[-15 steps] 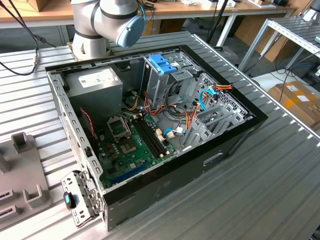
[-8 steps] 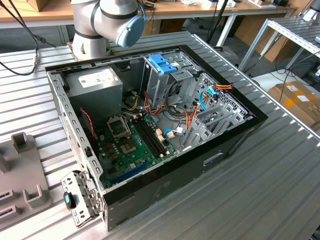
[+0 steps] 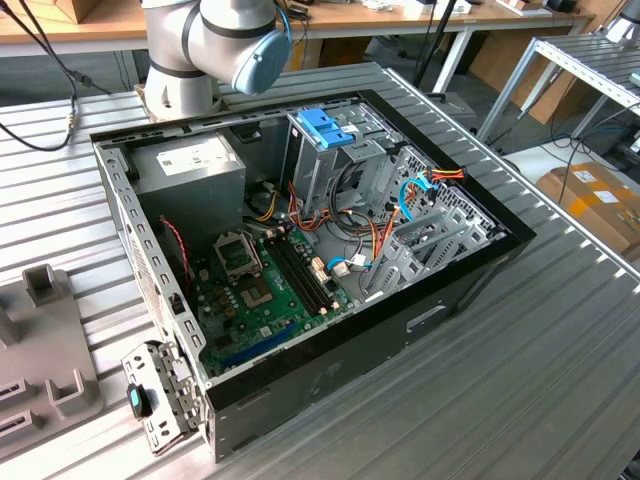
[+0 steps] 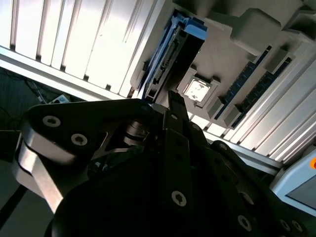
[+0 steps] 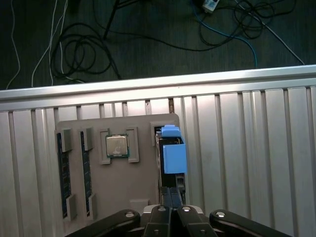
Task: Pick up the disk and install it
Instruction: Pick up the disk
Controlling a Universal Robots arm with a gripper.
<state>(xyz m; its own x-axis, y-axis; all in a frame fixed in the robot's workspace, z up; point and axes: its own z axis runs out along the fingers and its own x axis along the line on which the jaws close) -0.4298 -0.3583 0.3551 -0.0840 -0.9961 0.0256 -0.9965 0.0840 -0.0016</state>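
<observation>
In both wrist views the disk [image 5: 169, 148] [image 4: 173, 47] stands on its edge in a slot of a grey holder tray [image 5: 143, 187]. It is a thin grey slab framed by light-blue rails, with a blue tab at one end. My gripper [image 5: 171, 190] [image 4: 165, 98] hovers at the disk's near end, just short of it. Its two black fingers are pressed together with nothing visible between them. In the exterior view the open computer case [image 3: 470, 270] lies on its side on the ribbed table.
The tray also carries a processor chip [image 5: 117, 145] and memory sticks [image 5: 62, 173]. Inside the case are a drive cage with a blue latch piece [image 3: 325, 128], a motherboard [image 3: 262, 290] and loose cables. Past the table edge [image 5: 148, 88], cables lie on the floor.
</observation>
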